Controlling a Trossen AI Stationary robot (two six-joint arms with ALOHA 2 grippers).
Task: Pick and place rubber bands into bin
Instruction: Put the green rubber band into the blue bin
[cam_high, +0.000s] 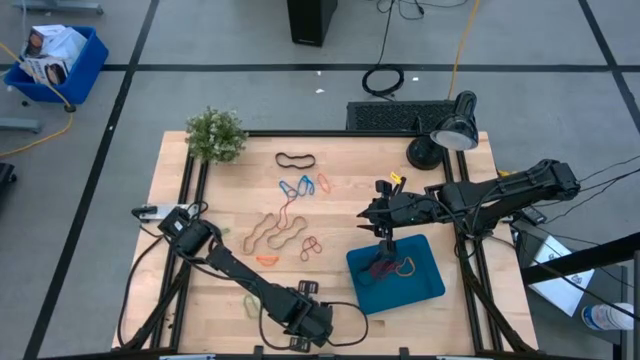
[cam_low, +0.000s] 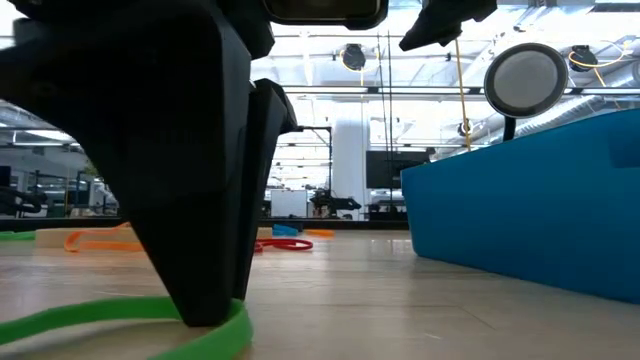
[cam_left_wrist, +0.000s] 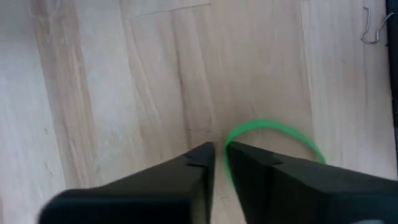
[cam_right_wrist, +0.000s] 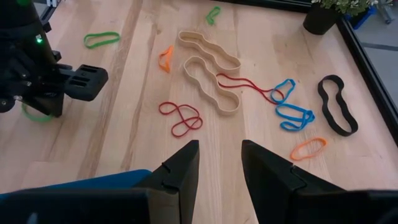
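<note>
My left gripper (cam_left_wrist: 219, 155) is down on the table (cam_high: 170, 290) near its front edge, fingertips drawn almost together on the rim of a green rubber band (cam_left_wrist: 277, 129); in the low view the band's edge (cam_low: 120, 315) runs right under my fingers, so I judge it pinched, though I cannot see that it is truly caught. To do this well I would finish the squeeze before rising, then lift straight up and slowly, watching that the loop comes off the wood with me rather than sliding out. The bin (cam_high: 425, 285) lies well to my right, already holding a few bands. My right gripper (cam_right_wrist: 217, 165) hovers above the bin's far edge, fingers apart and empty, so I must swing in clear of it
</note>
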